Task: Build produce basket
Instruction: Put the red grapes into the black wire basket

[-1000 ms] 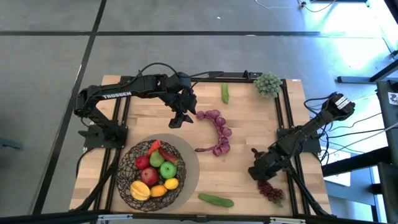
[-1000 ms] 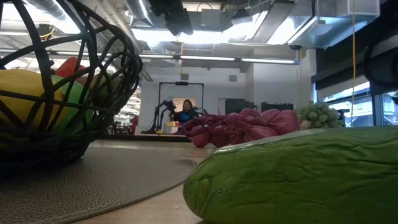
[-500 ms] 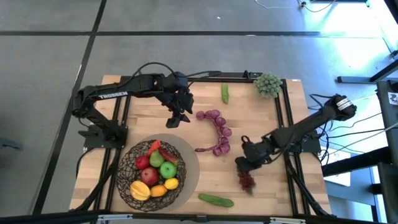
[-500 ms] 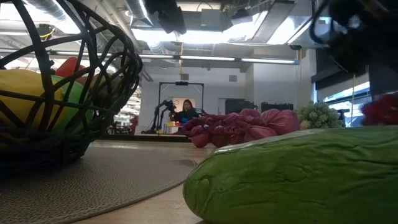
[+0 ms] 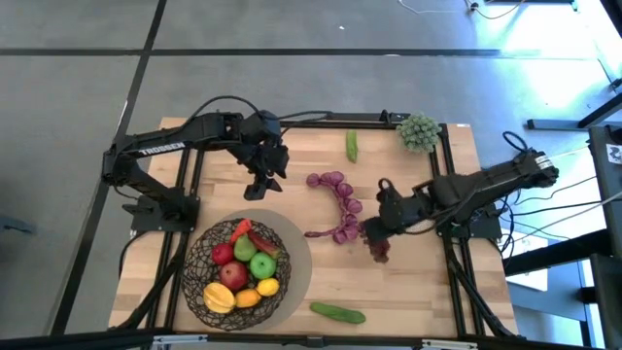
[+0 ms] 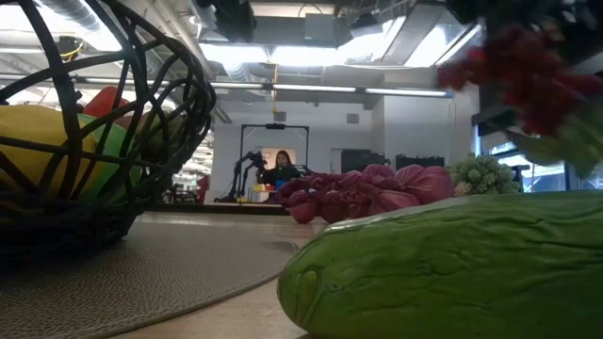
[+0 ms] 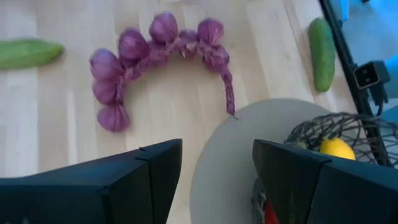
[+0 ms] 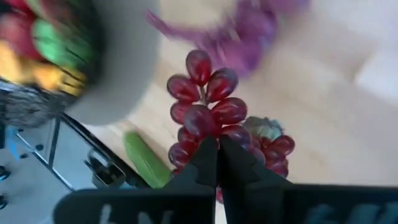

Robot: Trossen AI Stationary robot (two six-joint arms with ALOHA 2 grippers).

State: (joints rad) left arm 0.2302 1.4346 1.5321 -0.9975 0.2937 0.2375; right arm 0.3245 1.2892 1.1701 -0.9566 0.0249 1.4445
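Note:
The wire basket [image 5: 236, 270] stands on a round grey mat [image 5: 296, 267] at the near left, holding apples, yellow fruits and a red chili. My right gripper [image 5: 374, 236] is right of the table's middle, shut on a dark-red grape bunch [image 5: 379, 253]. The same bunch is in the right wrist view [image 8: 208, 118] and the low view [image 6: 518, 75]. My left gripper [image 5: 258, 187] hovers open above the wood beyond the basket, with nothing between its fingers [image 7: 155, 168]. A purple string of bulbs [image 5: 337, 206] lies on the table between the two grippers. My right gripper pinches the dark-red grape bunch between its two shut fingertips [image 8: 205, 155], among the grapes at one end [image 8: 211, 134]; the fingers hide the exact spot. The fingers slant down from the table's right side. The bunch hangs past them, lifted clear of the table.
One green cucumber [image 5: 351, 146] lies near the far edge and another [image 5: 337, 312] near the front edge, right of the mat. A pale green bunch [image 5: 419, 131] sits at the far right corner. Bare wood shows right of the mat.
My right gripper has risen from the table's near right part and gone toward its middle and far edge, turning as it went. The dark-red grape bunch, which lay on the wood, is now lifted clear. My left gripper has drifted a little toward the left edge, still open.

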